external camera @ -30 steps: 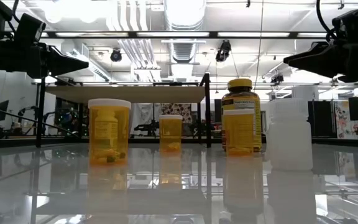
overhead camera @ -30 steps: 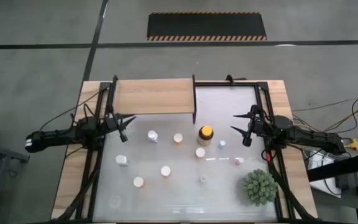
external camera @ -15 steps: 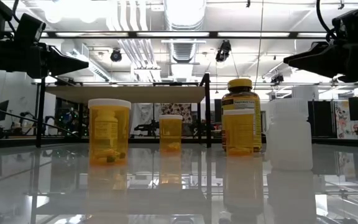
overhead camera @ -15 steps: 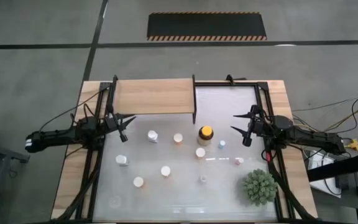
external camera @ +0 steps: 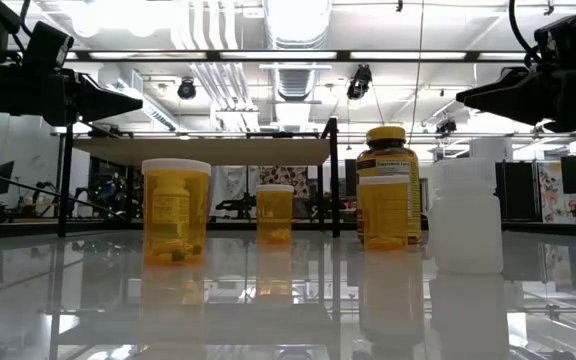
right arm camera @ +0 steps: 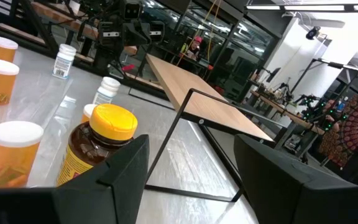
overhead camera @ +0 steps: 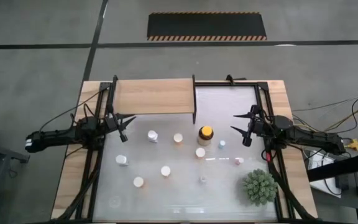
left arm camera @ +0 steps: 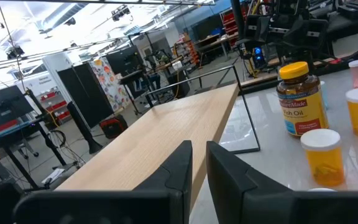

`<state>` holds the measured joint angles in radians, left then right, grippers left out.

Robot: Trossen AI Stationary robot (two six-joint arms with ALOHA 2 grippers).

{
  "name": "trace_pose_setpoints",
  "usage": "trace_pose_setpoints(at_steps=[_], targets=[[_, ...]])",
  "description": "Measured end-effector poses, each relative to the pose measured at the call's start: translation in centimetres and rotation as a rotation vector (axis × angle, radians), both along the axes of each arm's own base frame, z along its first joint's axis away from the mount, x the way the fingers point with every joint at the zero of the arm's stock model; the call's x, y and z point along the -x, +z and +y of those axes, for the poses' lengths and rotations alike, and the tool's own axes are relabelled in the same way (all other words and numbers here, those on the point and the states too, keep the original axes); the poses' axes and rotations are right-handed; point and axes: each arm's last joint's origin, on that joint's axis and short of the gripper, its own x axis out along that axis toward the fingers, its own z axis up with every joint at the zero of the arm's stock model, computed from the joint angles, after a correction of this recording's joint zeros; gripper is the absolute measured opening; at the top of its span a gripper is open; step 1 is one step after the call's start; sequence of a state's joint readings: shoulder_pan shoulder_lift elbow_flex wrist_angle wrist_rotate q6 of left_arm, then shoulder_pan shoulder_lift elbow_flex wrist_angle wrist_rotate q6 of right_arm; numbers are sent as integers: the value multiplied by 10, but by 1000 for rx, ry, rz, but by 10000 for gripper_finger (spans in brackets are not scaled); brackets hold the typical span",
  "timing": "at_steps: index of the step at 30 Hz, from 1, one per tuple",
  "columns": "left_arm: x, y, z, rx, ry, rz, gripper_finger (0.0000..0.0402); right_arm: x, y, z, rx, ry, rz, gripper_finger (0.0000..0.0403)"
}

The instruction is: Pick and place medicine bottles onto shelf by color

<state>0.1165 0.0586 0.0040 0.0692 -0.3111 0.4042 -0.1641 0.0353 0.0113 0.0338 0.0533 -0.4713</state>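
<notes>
We looked down on a bench with a glossy white top set in a light-wood border, standing on a grey concrete floor with a black, hazard-edged mat beyond it. At bench height the room behind was a workshop: ceiling ducts, strip lights, racks and screens.

The shelf sat at the bench's far left corner, a light-wood board on a thin black frame, its long axis running left to right along the far edge, and nothing stood on it. The medicine bottles all stood upright on the white top nearer than the shelf, scattered apart from one another. The amber yellow-capped jar was near the middle, just nearer than the shelf's right end; an orange bottle stood to its left and a white bottle further left.

The left tool hung near the shelf's left front corner, fingers nearly together and holding nothing. The right tool hung right of the jar, fingers wide and empty.

A spiky green plant sat at the near right corner. From above, the small caps hid most bottle colours, and we could not read the small labels
</notes>
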Motion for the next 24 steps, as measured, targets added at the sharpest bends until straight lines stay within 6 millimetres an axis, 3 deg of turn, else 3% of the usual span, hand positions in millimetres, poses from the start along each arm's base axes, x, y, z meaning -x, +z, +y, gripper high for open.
trace_pose_setpoints(at_steps=[17,20,24], targets=[[0,4,0,23,14,-59,30,0,0,0,0,0,0,226],[0,12,-3,300,-136,-251,30,0,0,0,-18,-10,-8,226],[4,31,-4,599,-249,-560,30,0,1,-1,-210,-31,-56,226]])
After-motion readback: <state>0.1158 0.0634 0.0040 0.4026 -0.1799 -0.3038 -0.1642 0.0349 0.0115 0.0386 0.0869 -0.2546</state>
